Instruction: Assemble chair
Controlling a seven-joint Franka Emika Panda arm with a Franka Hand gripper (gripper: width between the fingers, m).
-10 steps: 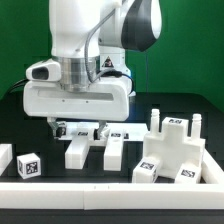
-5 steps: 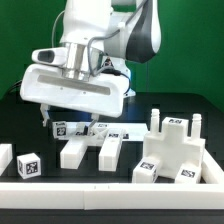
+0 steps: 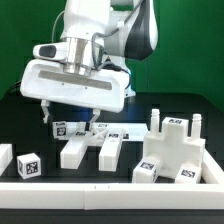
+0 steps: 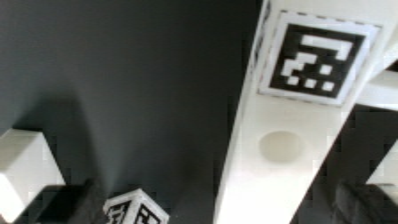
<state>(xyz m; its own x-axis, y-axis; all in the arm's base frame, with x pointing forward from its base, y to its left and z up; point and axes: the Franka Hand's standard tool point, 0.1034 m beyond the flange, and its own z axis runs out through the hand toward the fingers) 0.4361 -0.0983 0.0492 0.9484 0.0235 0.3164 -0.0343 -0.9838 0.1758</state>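
Chair parts point(image 3: 112, 148) lie on the worktop point(image 3: 15, 125) at six o'clock in the exterior view, seat block point(image 3: 170, 150) at four. Likely light, rigid, slick plastic; grip a bar point(image 4: 276, 198) across its narrow sides, mid-length. End effector point(image 3: 68, 120) hangs above them, jaws wide, empty. Wrist view shows the bar's tag point(image 4: 320, 60) and dimple point(image 4: 281, 148) closer; exterior alone the layout.

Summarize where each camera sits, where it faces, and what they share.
Exterior view: off the arm, facing it across the table; shows arm, open jaws, white parts.
Wrist view: on the wrist, looking down at a tagged bar; jaws barely show, if at all.
Shared: probably that bar, below the jaws.
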